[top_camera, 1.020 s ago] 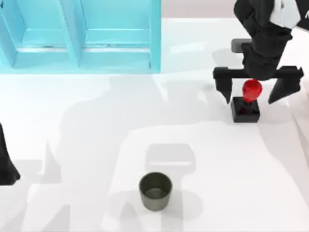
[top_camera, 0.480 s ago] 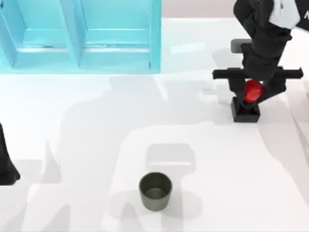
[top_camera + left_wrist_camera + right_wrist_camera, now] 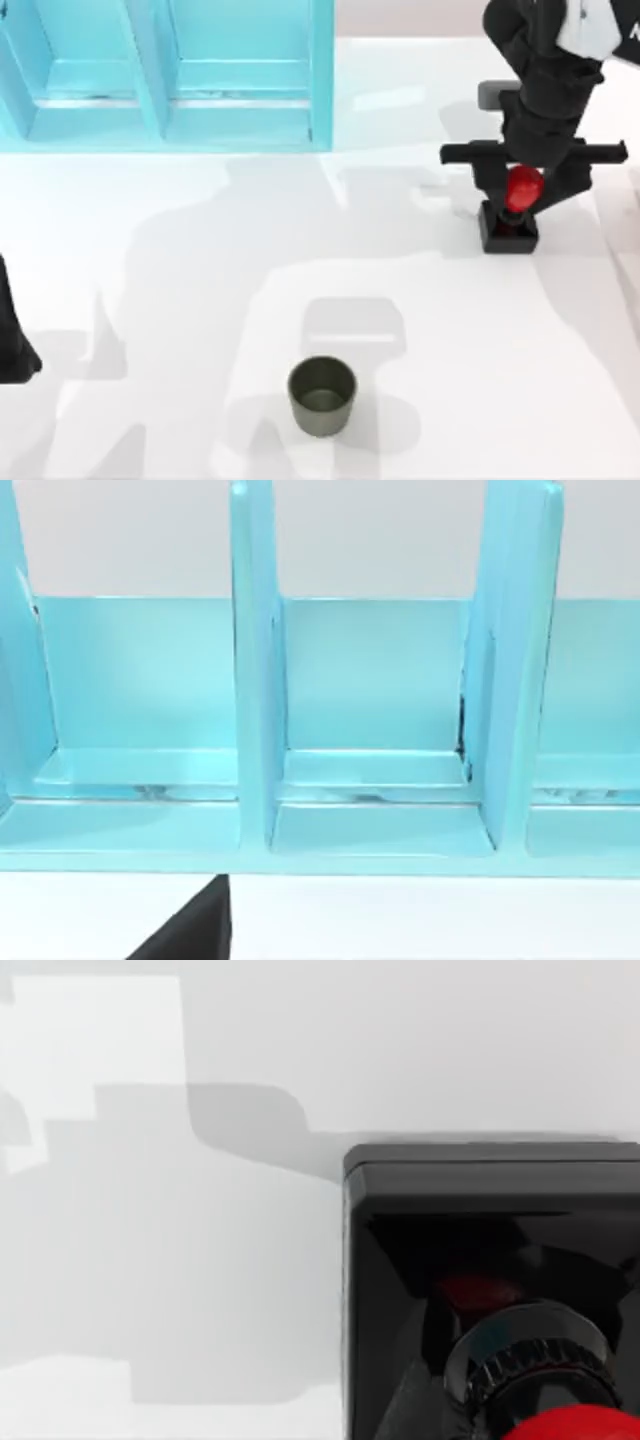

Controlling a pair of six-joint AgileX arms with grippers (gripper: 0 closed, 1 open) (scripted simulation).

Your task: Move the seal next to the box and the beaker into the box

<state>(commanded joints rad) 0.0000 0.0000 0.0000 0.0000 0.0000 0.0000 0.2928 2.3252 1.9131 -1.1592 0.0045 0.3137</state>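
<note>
The seal [image 3: 510,225], a black square block with a glossy red knob [image 3: 523,187], stands on the white table at the right. My right gripper [image 3: 525,190] is shut on the red knob, its fingers pressed against both sides. Up close in the right wrist view, the seal's black base [image 3: 480,1250] and red knob [image 3: 575,1425] are seen from above. The beaker [image 3: 322,395], an olive-grey cup, stands upright near the front middle of the table, apart from both arms. The light blue box [image 3: 170,75] with divided compartments sits at the back left. My left arm [image 3: 12,340] is parked at the left edge.
The left wrist view looks into the box's blue compartments [image 3: 375,710] with upright dividers [image 3: 255,670]. A small grey block [image 3: 497,95] is part of my right arm. Open white table lies between box, beaker and seal.
My right gripper's fingers closed from wide open onto the seal's red knob. The seal, the beaker and the left arm have not moved.
</note>
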